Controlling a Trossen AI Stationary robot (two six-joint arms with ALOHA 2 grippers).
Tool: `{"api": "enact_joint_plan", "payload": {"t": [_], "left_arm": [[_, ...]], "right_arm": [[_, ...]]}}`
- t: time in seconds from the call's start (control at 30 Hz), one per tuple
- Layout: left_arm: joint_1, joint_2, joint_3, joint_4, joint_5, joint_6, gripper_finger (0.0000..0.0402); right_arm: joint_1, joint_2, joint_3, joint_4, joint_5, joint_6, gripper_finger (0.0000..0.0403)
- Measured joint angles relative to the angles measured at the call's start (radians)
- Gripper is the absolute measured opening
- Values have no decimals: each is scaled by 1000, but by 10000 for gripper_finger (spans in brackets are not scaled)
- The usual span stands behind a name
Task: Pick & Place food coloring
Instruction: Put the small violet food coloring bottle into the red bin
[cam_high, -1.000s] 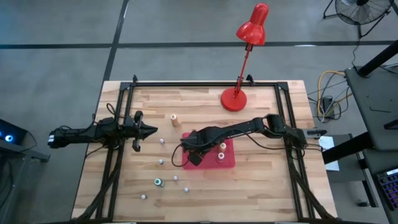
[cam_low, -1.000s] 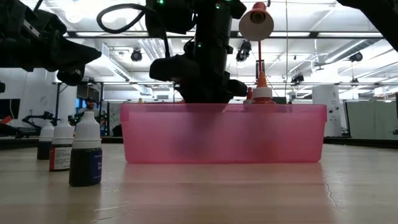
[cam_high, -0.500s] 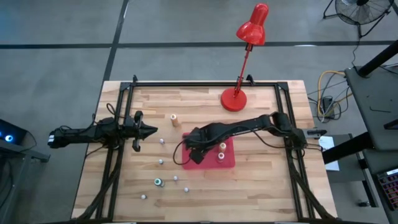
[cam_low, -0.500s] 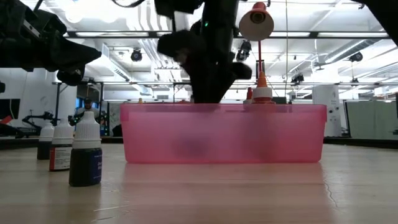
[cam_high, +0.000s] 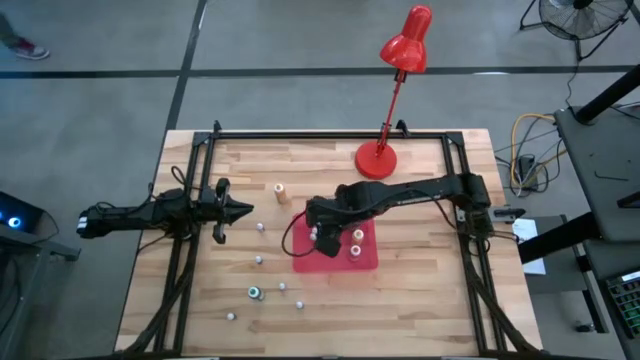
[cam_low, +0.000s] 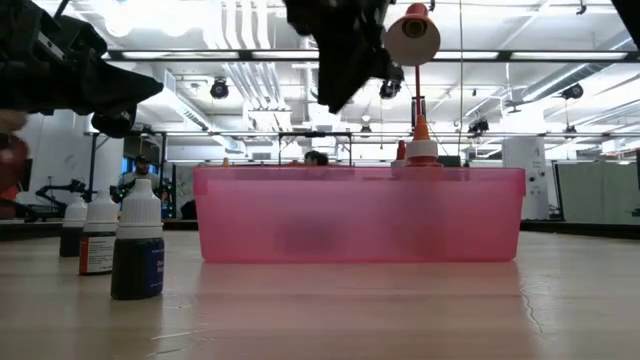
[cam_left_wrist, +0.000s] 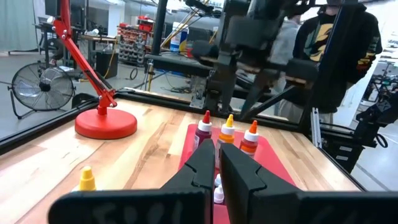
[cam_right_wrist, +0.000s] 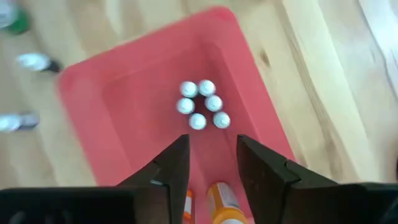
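Looking down, we see a light wooden table (cam_high: 420, 290) on grey floor, six white-capped tiny bottles (cam_right_wrist: 200, 105) clustered in the red flat tray (cam_right_wrist: 124, 118), right gripper (cam_right_wrist: 211, 163) jaws apart above, left gripper (cam_left_wrist: 217, 163) jaws together.

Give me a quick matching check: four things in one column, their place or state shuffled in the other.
1 right gripper
2 left gripper
3 red desk lamp
4 teal-capped bottle

A on the bare table, outside the red tray
B jaws open, above the tray
C near the far edge
D jaws shut, at the left side

Pairs: 1-B, 2-D, 3-C, 4-A
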Motion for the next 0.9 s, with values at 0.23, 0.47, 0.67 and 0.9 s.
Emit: {"api": "enact_joint_plan", "payload": {"t": [0.23, 0.47, 0.67, 0.9], "left_arm": [[0, 0, 0, 0, 0, 0, 0], [0, 0, 0, 0, 0, 0, 0], [0, 0, 0, 0, 0, 0, 0], [0, 0, 0, 0, 0, 0, 0]], "right_arm": [[9, -4, 102, 3, -87, -274, 171], [59, -4, 150, 40, -173, -501, 204], [131, -3, 133, 107, -174, -624, 214], [177, 76, 164, 158, -174, -664, 217]]}}
